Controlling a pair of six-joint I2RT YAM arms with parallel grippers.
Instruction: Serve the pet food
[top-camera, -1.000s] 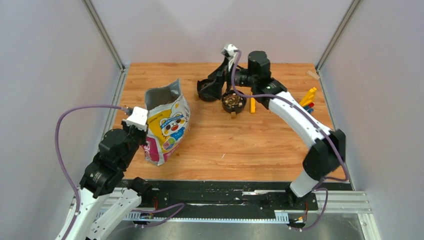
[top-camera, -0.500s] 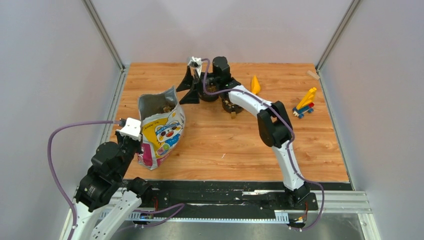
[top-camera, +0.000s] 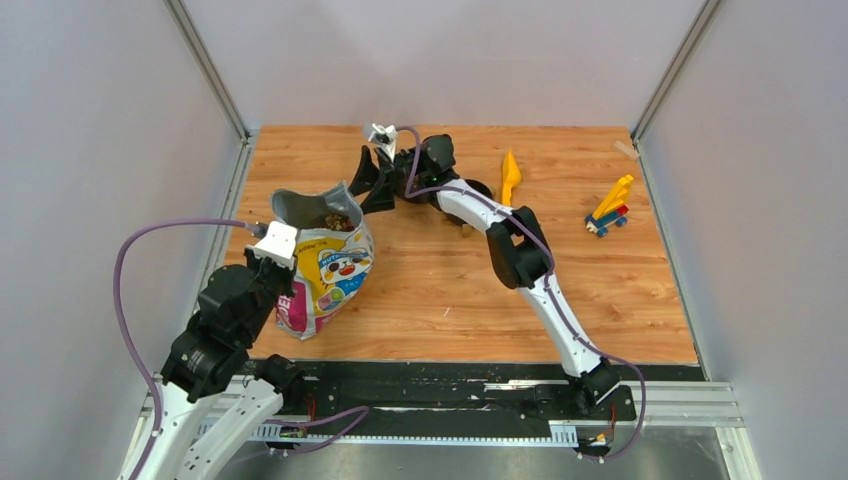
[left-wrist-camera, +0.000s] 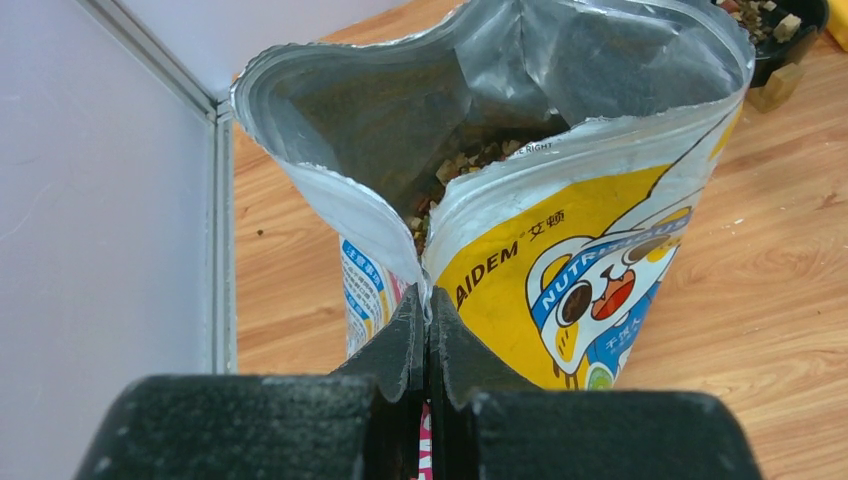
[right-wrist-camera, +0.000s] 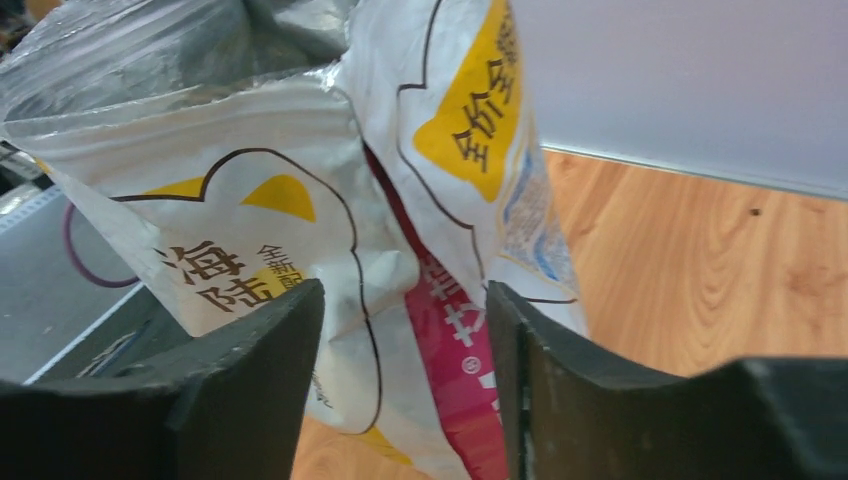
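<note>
The left claw (left-wrist-camera: 428, 330) is clamped on the near seam of the bag (left-wrist-camera: 560, 250), the right claw (right-wrist-camera: 400, 300) is parted astride its far edge, and the pet food (left-wrist-camera: 455, 165) lies between them inside, though the bowl (left-wrist-camera: 790, 55) beyond holds some, so serving looks part-done.

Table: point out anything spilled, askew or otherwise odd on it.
A tan chunk lies on the wood just beside the bowl of pet food, outside it, like a stray piece. A few dark crumbs dot the table nearer the arms. The bag has a crumpled, uneven open mouth.
</note>
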